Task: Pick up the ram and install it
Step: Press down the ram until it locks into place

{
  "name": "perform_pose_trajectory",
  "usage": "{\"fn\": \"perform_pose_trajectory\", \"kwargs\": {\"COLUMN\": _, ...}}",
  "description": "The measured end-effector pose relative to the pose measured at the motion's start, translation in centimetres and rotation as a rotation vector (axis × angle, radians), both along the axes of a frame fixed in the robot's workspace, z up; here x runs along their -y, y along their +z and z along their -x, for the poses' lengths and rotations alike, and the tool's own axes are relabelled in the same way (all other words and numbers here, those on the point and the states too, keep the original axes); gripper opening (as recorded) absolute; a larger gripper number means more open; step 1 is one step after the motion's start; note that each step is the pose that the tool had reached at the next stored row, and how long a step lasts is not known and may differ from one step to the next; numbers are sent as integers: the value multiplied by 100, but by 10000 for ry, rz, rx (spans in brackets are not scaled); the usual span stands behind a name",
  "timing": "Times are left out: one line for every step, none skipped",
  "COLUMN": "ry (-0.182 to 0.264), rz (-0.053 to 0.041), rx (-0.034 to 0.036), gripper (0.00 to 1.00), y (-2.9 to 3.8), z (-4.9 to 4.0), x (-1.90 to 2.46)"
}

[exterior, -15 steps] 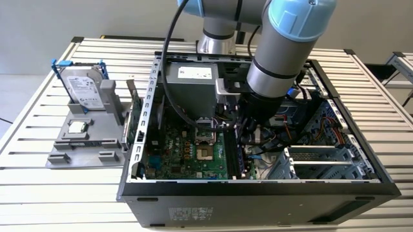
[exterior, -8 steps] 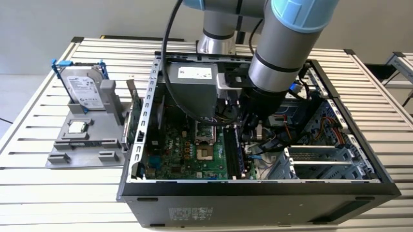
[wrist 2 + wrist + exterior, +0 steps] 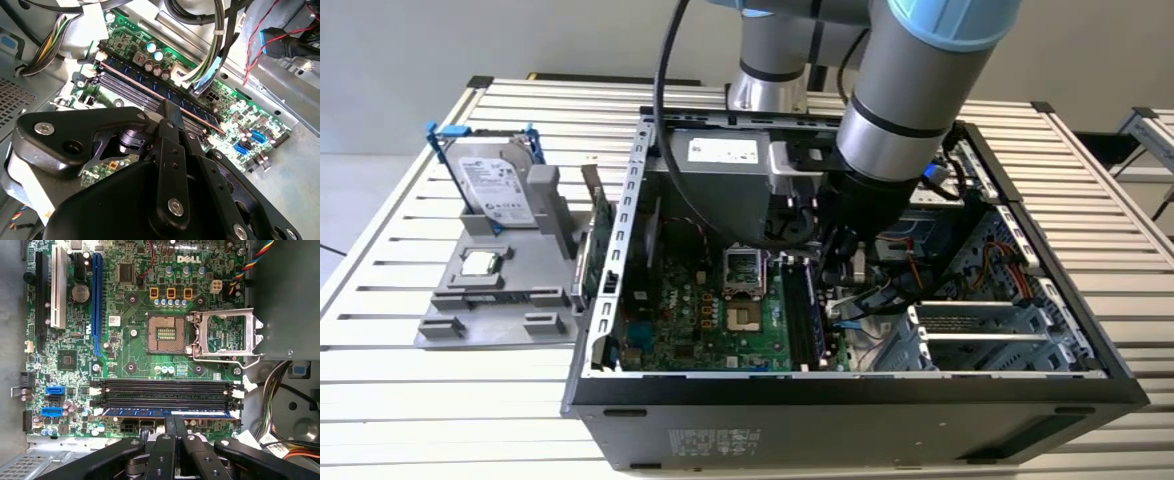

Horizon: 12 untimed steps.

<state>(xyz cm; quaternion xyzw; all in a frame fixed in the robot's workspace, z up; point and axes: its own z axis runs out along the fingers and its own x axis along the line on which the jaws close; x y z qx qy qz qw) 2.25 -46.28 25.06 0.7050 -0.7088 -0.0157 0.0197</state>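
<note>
Touching the ram's top edge, gripper fingers narrow and shut together, stick seated along a motherboard memory slot.

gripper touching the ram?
Touching: in the first wrist view the gripper fingertips rest shut on the ram's top edge as it sits in a motherboard slot.

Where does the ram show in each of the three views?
Exterior view: ram inside the case, below the arm.
Second wrist view: blue stick crossing the board diagonally.
First wrist view: blue stick, farthest from the CPU socket.
Shared landmark: the empty memory slots alongside it.
</note>
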Motion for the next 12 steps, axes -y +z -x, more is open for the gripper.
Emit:
{"fn": "perform_pose_trajectory", "kwargs": {"ry": 0, "rz": 0, "rx": 0, "gripper": 0, "y": 12, "z": 0, "x": 0}}
{"fn": "perform_pose_trajectory", "kwargs": {"ry": 0, "rz": 1, "rx": 0, "gripper": 0, "y": 26, "z": 0, "x": 0}}
{"fn": "perform_pose_trajectory", "kwargs": {"ry": 0, "rz": 1, "rx": 0, "gripper": 0, "y": 42, "z": 0, "x": 0}}
{"fn": "perform_pose_trajectory", "kwargs": {"ry": 0, "rz": 1, "rx": 0, "gripper": 0, "y": 57, "z": 0, "x": 0}}
{"fn": "perform_pose_trajectory", "kwargs": {"ry": 0, "rz": 2, "rx": 0, "gripper": 0, "y": 72, "z": 0, "x": 0}}
{"fn": "perform_pose_trajectory", "kwargs": {"ry": 0, "rz": 1, "rx": 0, "gripper": 0, "y": 85, "z": 0, "x": 0}}
{"fn": "perform_pose_trajectory", "kwargs": {"ry": 1, "rz": 2, "rx": 0, "gripper": 0, "y": 97, "z": 0, "x": 0}}
{"fn": "perform_pose_trajectory", "kwargs": {"ry": 2, "rz": 1, "rx": 0, "gripper": 0, "y": 108, "z": -1, "x": 0}}
{"fn": "perform_pose_trajectory", "kwargs": {"ry": 1, "rz": 0, "rx": 0, "gripper": 0, "y": 120, "z": -1, "x": 0}}
{"fn": "perform_pose_trajectory", "kwargs": {"ry": 1, "rz": 1, "rx": 0, "gripper": 0, "y": 132, "z": 0, "x": 0}}
{"fn": "perform_pose_trajectory", "kwargs": {"ry": 1, "rz": 0, "rx": 0, "gripper": 0, "y": 144, "z": 0, "x": 0}}
{"fn": "perform_pose_trajectory", "kwargs": {"ry": 1, "rz": 1, "rx": 0, "gripper": 0, "y": 155, "z": 0, "x": 0}}
